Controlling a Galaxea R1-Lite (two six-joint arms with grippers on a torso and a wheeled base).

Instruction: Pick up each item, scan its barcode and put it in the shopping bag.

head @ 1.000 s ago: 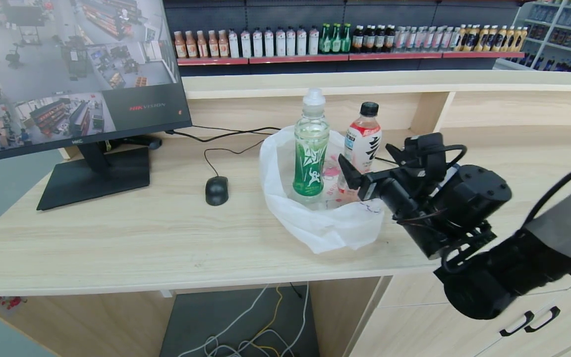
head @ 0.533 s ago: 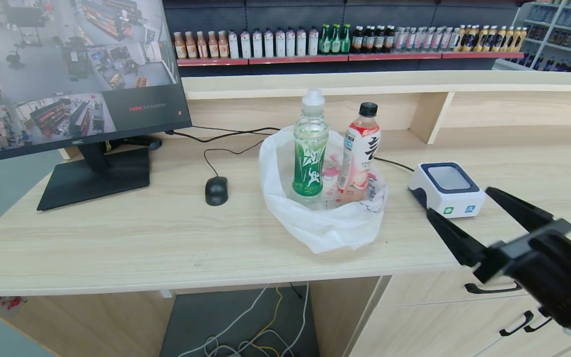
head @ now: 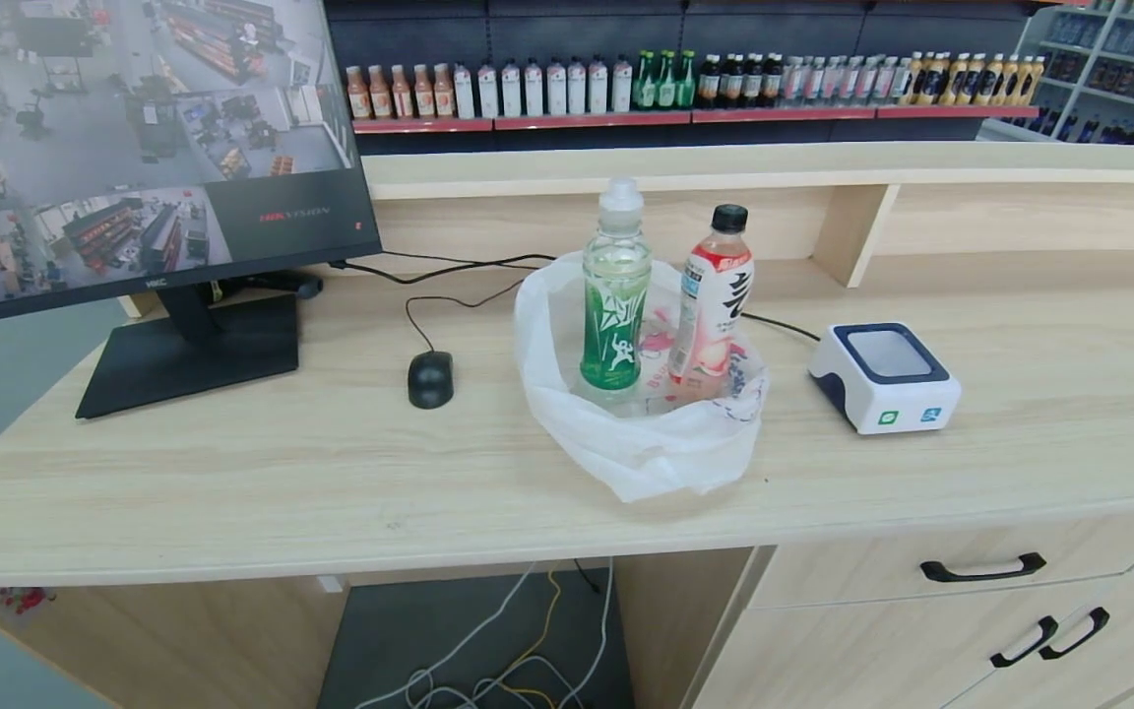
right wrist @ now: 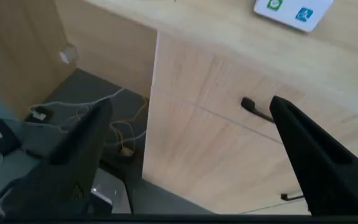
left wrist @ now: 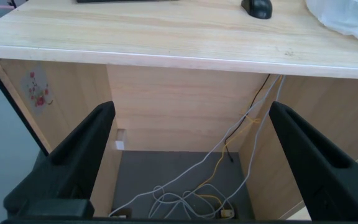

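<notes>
We see the green bottle (head: 616,295) and the pink bottle (head: 715,295) upright, side by side, inside the white shopping bag (head: 646,448) mid-counter (head: 331,463). The scanner (head: 884,377) sits just right of the bag and the mouse (head: 430,378) to its left. Below the near edge, the left gripper (left wrist: 191,107) and the right gripper (right wrist: 190,102) hang with fingers spread wide, holding nothing.

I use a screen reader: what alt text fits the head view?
A green bottle and a pink bottle stand upright in an open white bag on a wooden counter. A scanner sits to the bag's right, a mouse and a monitor to its left.
</notes>
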